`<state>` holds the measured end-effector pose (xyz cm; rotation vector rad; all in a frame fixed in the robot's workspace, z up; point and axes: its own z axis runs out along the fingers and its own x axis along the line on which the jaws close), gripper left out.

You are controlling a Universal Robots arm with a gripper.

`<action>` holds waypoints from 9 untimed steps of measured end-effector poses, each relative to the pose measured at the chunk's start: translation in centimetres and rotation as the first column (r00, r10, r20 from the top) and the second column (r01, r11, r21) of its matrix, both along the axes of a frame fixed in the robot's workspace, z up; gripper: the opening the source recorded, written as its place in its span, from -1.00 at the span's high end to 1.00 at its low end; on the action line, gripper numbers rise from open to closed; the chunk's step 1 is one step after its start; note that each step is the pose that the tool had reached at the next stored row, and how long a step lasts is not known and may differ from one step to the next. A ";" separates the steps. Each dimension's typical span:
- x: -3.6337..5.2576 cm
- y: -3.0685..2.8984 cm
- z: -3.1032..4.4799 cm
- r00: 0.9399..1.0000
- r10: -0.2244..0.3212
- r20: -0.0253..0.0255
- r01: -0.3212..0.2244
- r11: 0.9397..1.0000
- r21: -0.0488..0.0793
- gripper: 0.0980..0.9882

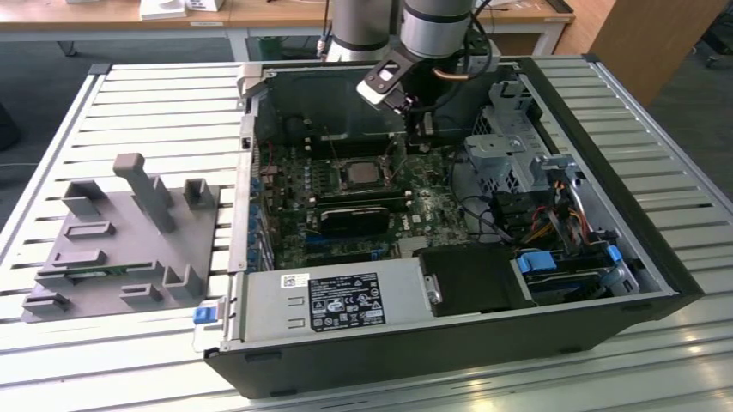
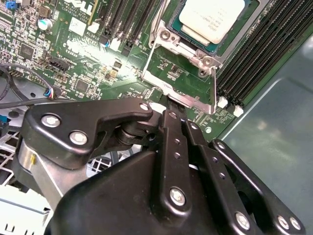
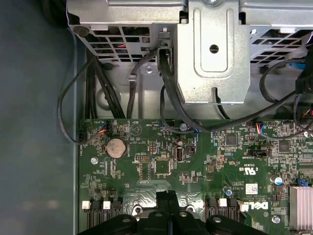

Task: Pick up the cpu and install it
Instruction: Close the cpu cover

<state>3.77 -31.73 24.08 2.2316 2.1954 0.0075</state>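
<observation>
The cpu [image 2: 211,19], a flat square chip with a pale silver top (a thin green edge shows round it), lies in its socket on the motherboard [image 2: 88,58]. The hand [image 2: 168,108] hangs over the motherboard just beside the chip, fingers pressed together and gripping nothing.

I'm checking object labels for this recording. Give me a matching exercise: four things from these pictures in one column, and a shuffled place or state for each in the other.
Things:
1. cpu
2. gripper
3. power supply box
4. grey moulded fixture

Places or states:
A. on the slatted table, outside the computer case, on the exterior view's left
B. shut, above the motherboard
C. lying in the socket
D. inside the case, white label on top

Pairs: 1-C, 2-B, 3-D, 4-A
</observation>
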 end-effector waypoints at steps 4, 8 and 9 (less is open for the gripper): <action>-0.09 0.00 0.00 1.000 0.000 0.000 0.000 1.000 0.000 0.98; -0.18 0.00 0.00 1.000 0.000 0.000 0.000 1.000 0.000 0.98; -0.19 0.00 0.00 1.000 0.000 0.000 0.000 1.000 0.000 0.98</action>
